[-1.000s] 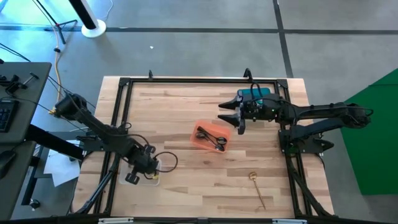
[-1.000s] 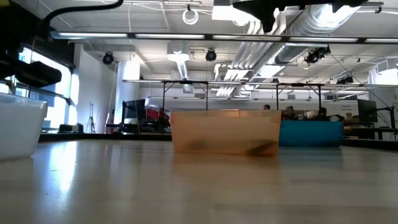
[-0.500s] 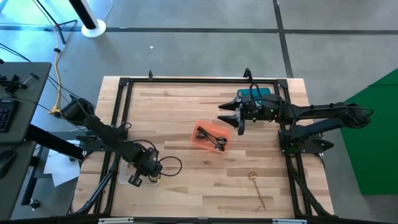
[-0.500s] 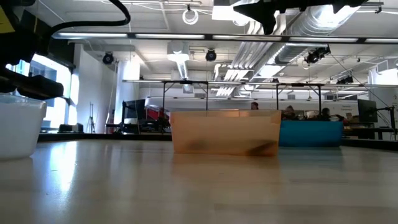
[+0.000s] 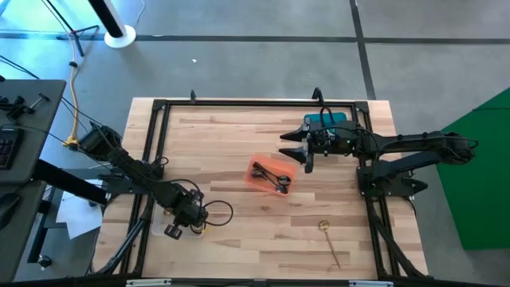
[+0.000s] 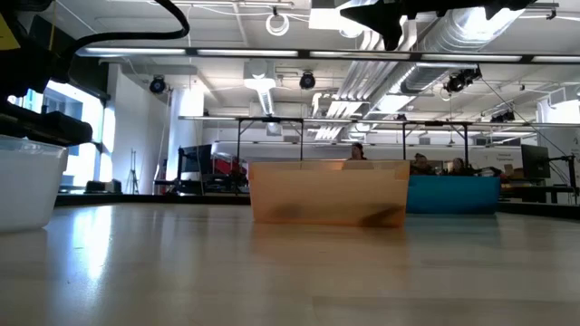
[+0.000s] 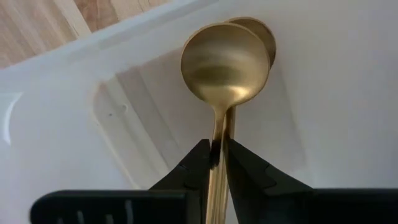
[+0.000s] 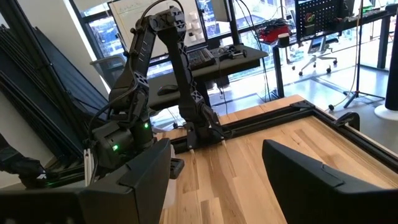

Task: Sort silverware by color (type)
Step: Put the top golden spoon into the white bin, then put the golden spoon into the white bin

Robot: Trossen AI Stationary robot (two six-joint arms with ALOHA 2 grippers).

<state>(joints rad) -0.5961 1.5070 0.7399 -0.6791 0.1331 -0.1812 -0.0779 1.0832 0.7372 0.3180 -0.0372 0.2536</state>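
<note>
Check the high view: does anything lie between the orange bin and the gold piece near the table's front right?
No. In the high view, only bare wood separates the orange bin and the gold piece.

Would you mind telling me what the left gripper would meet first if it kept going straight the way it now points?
Probably the white bin's floor: the left gripper, holding a gold spoon, points down into it, though depth is unclear.
</note>
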